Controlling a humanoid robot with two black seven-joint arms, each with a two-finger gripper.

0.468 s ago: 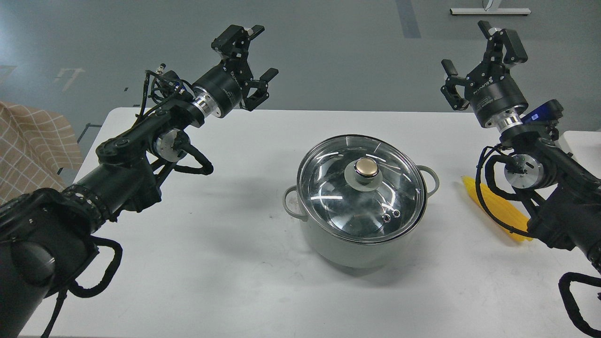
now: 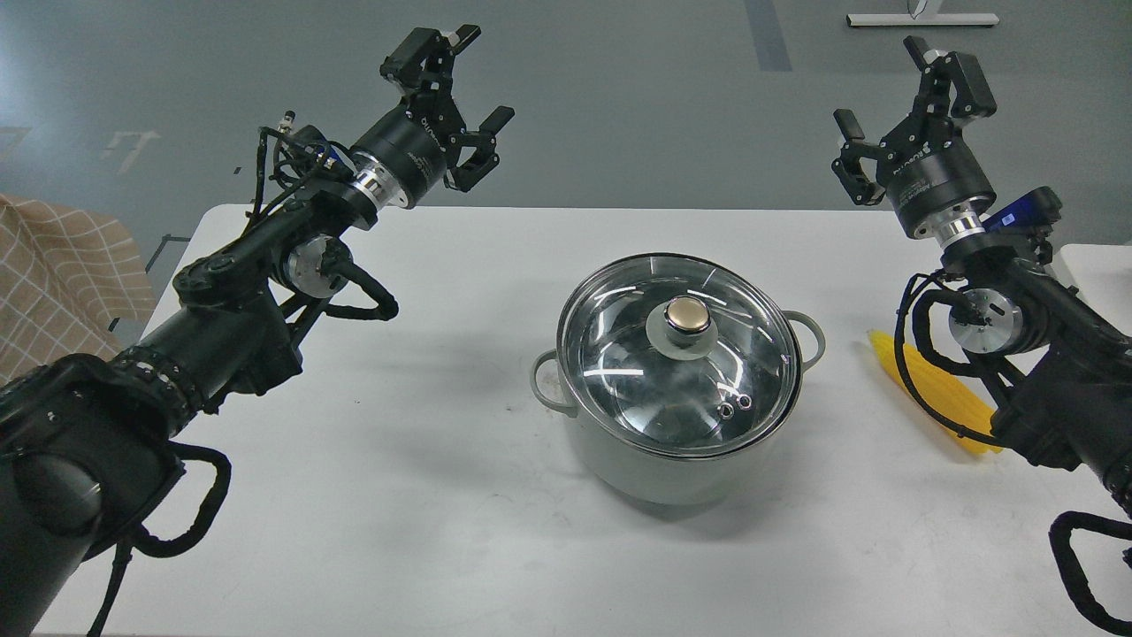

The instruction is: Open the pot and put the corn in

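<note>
The pale grey-green pot (image 2: 659, 464) stands at the middle of the white table (image 2: 424, 531). A round glass lid (image 2: 619, 354) with a gold knob (image 2: 688, 313) covers it. The yellow corn (image 2: 920, 389) lies on the table right of the pot, partly hidden behind my right arm and its cable. My left gripper (image 2: 467, 80) is open and empty, raised above the table's far left edge. My right gripper (image 2: 893, 84) is open and empty, raised above the far right edge.
A beige checked cloth (image 2: 53, 274) lies off the table's left side. The grey floor lies beyond the far edge. A white object's corner (image 2: 1092, 265) shows at the right, behind my right arm.
</note>
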